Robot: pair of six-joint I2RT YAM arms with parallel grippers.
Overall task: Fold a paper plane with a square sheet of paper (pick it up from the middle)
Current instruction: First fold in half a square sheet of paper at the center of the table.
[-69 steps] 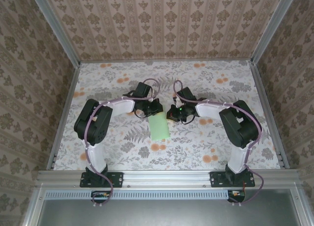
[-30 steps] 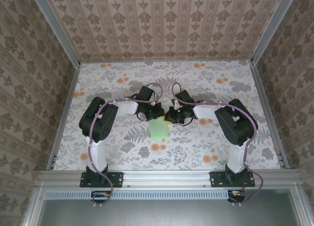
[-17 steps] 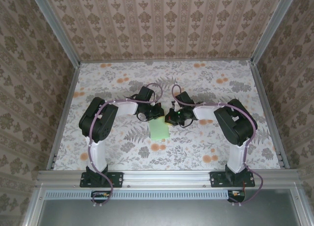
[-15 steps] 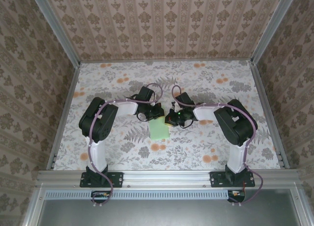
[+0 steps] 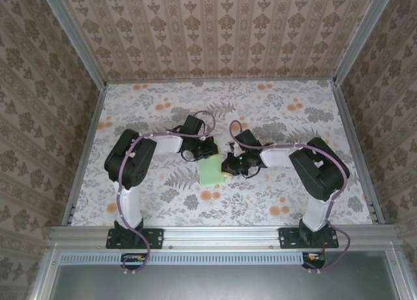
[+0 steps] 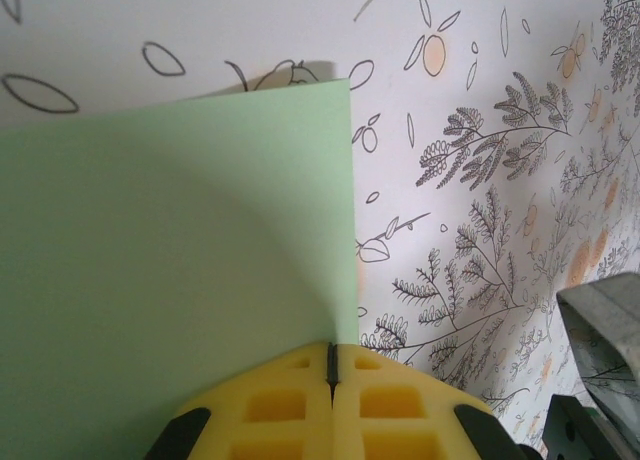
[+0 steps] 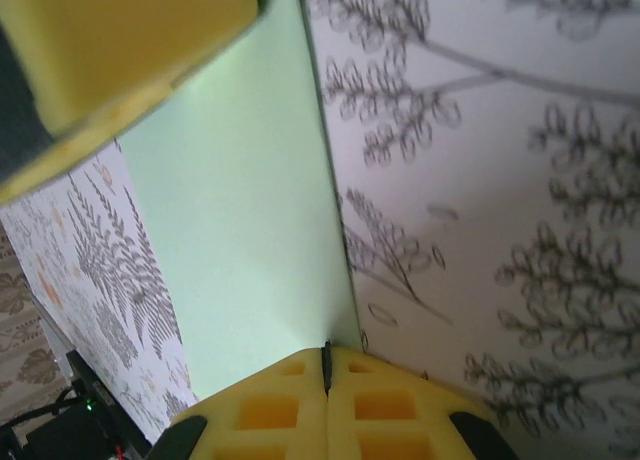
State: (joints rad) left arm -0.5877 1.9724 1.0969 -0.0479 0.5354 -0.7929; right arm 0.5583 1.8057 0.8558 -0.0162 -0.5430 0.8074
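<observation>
The square sheet of paper (image 5: pixel 211 172) is seen lying on the floral tablecloth (image 5: pixel 280 111) near the middle of the table, between the two wrists. Its pale green face is plain. From above, its far edge is covered by the left gripper (image 5: pixel 208 155) and its right edge by the right gripper (image 5: pixel 227 165), so the full outline cannot be made out.

In the left wrist view the sheet (image 6: pixel 170 250) is cut off at the left and bottom. Its straight right edge runs down to the seam where that gripper's yellow pads (image 6: pixel 275 405) are pressed together.

In the right wrist view the right gripper (image 7: pixel 326 365) is likewise closed tight, and the paper's (image 7: pixel 250 230) edge ends at its seam. Whether the paper is nipped or merely touched cannot be told for either gripper. A blurred yellow finger (image 7: pixel 120 60) of the left arm lies over the sheet's far part.

Patterned walls (image 5: pixel 221 32) enclose the table.
</observation>
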